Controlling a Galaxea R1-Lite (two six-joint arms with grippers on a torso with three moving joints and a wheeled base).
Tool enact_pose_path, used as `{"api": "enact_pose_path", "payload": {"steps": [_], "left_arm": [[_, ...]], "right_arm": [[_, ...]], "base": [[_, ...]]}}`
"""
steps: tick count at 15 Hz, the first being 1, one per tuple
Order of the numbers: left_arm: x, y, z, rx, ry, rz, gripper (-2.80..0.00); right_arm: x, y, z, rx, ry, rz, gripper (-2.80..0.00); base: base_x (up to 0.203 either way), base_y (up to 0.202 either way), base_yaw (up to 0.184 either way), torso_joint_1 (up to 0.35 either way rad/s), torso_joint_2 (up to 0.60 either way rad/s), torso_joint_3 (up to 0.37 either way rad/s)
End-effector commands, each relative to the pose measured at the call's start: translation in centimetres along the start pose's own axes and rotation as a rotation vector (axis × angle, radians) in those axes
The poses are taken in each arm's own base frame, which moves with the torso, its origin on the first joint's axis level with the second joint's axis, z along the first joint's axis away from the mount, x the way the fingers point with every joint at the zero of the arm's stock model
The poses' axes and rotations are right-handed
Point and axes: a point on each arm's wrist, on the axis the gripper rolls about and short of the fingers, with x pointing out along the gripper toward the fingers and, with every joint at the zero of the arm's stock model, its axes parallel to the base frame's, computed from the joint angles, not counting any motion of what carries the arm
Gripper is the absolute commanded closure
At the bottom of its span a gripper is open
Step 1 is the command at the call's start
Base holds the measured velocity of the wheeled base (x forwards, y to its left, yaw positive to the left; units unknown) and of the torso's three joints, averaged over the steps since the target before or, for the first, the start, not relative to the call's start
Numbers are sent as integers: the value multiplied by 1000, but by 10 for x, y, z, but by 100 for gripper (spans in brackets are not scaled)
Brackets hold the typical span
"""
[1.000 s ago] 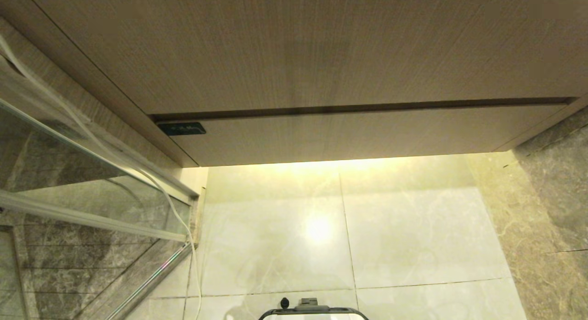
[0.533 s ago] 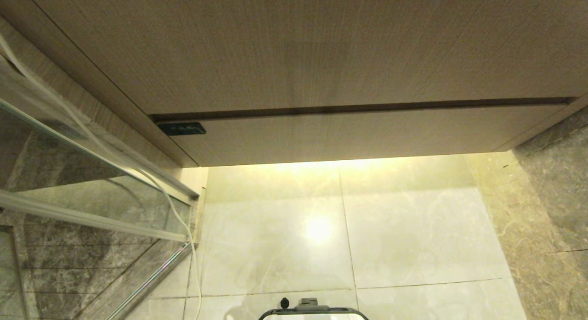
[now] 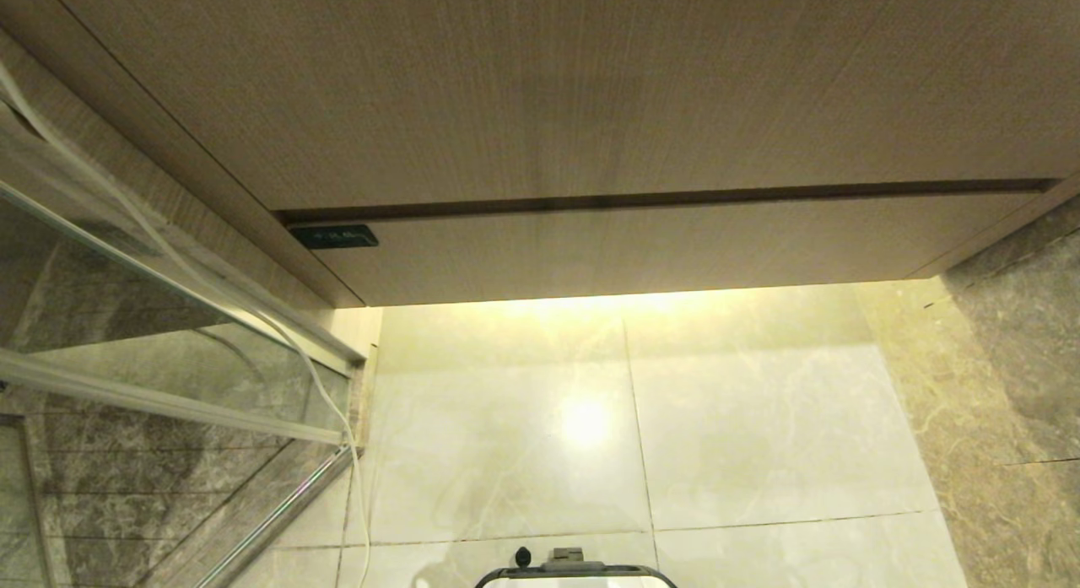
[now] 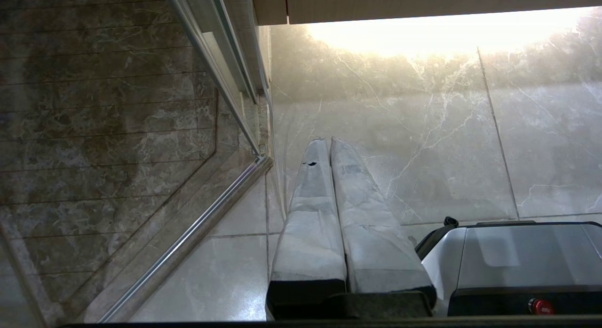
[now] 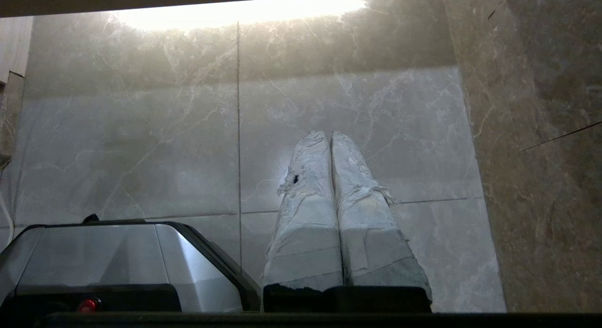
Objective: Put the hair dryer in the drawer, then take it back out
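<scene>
- The wide, shallow, handle-less drawer (image 3: 658, 246) with a beige wood-grain front sits shut, flush under the taller plain wood-grain panel (image 3: 548, 90); a thin dark gap runs between the two.
- A small dark rectangular label plate (image 3: 333, 236) marks the drawer's upper corner on the robot's left.
- The hair dryer shows in none of the views, so I cannot tell where it lies. A thin white cord (image 3: 253, 318) trails down along the glass partition (image 3: 126, 318) on the left and reaches the floor near the partition's metal bottom rail (image 3: 278, 512).
- Below the drawer, warm light falls on the glossy pale marble floor tiles (image 3: 759, 436); a darker grey-brown marble wall (image 3: 1012, 360) borders them on the right.
- The left gripper (image 4: 328, 142), its two fingers wrapped in worn white tape, hangs above the floor tiles near the foot of the glass partition, fingers pressed together with nothing between them.
- The right gripper (image 5: 328, 136), taped the same way with fraying edges, hangs above the tiles near the dark marble wall, fingers likewise pressed together and empty.
- The robot's silver-grey base (image 4: 517, 257) lies between the two grippers, a small red button (image 4: 541, 307) on its dark edge.
</scene>
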Motion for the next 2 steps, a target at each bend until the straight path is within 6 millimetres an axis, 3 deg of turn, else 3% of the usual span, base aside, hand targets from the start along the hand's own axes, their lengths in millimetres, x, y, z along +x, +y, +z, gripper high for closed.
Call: {"api": "enact_pose_path", "payload": {"steps": [1,2], "left_arm": [[0,0,0,0,1,0,0],[0,0,0,0,1,0,0]], "right_arm": [[0,0,0,2,0,0,0],[0,0,0,2,1,0,0]], "base": [[0,0,0,0,0,0],[0,0,0,0,0,0]]}}
